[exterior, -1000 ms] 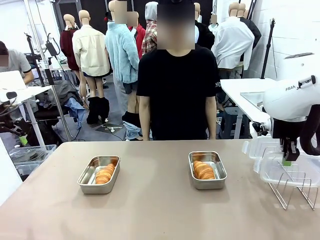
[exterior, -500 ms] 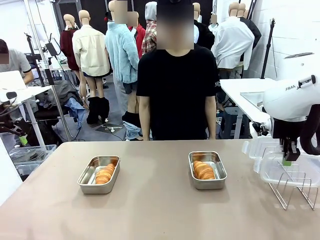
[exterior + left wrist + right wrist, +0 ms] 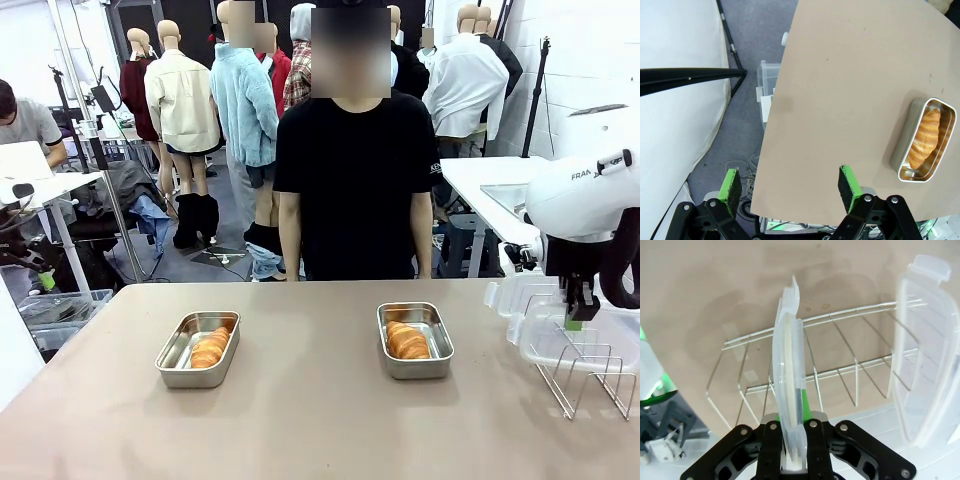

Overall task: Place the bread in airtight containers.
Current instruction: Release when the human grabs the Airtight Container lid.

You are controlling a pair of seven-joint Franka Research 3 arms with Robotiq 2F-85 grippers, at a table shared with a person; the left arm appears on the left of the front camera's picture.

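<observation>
Two steel airtight containers stand on the table, the left one (image 3: 174, 352) and the right one (image 3: 441, 346), each with a golden bread roll inside: one bread (image 3: 210, 347) on the left, one (image 3: 406, 340) on the right. At the table's right end, above a wire rack (image 3: 588, 376), my right gripper (image 3: 574, 320) is shut on a clear plastic lid (image 3: 789, 365), seen edge-on in the right wrist view. My left gripper (image 3: 790, 186) hangs open over the table's near-left edge, with the left container (image 3: 901, 150) and its bread (image 3: 924, 139) far off to its right.
A second clear lid (image 3: 925, 350) leans in the wire rack (image 3: 845, 372) beside the held one. More clear lids (image 3: 515, 295) lie at the table's right end. A person in black stands at the far side, hands down. The tan table (image 3: 310, 410) is bare between the containers.
</observation>
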